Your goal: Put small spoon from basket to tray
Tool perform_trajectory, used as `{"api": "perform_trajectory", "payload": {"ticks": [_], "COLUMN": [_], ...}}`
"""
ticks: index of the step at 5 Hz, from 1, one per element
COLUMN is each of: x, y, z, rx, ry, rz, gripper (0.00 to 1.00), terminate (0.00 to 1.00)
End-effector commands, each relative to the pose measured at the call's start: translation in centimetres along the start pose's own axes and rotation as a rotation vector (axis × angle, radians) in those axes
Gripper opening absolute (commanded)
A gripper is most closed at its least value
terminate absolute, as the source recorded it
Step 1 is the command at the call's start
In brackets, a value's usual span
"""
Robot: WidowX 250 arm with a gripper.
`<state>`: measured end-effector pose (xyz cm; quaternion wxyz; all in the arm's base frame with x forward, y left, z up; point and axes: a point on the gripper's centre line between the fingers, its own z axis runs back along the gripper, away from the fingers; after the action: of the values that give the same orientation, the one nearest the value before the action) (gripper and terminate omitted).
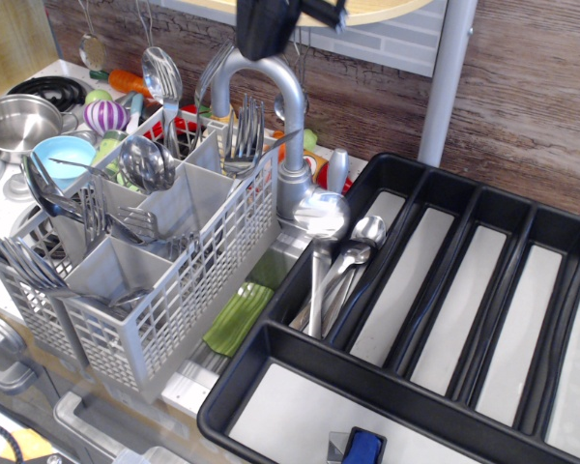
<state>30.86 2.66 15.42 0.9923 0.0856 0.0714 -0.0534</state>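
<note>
The small spoon (320, 216) is free of my gripper. Its bowl is up at the far-left rim of the black tray (387, 372) and its handle runs down into the tray's leftmost long compartment, beside two other steel spoons (363, 242). My gripper (269, 27) is a dark shape at the top edge, above the faucet, well above the spoon, and it holds nothing. The grey lattice basket (179, 290) stands to the left, with several forks and larger spoons standing in it.
A grey faucet (285, 106) arches between the basket and the tray, right under the gripper. A steel pot (14, 121), a blue bowl (63, 155) and toy vegetables sit at the far left. A green sponge-like thing (237, 317) lies in the sink. A grey post (447, 77) stands behind the tray.
</note>
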Motion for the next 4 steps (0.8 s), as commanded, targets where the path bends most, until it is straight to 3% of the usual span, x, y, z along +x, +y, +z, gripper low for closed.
{"api": "perform_trajectory", "payload": {"ticks": [1,2,3,4], "x": [0.1,0.6,1.0,1.0], "y": [-0.1,0.2,0.7,0.7], "z": [0.4,-0.1,-1.2,-1.2], "rx": [-0.011,-0.019,-0.048,-0.048], "ry": [-0.108,-0.114,-0.227,-0.227], "rz": [0.002,0.0,0.005,0.005], "gripper": [0.0,0.0,1.0,1.0], "terminate": [0.0,0.0,0.0,0.0]}}
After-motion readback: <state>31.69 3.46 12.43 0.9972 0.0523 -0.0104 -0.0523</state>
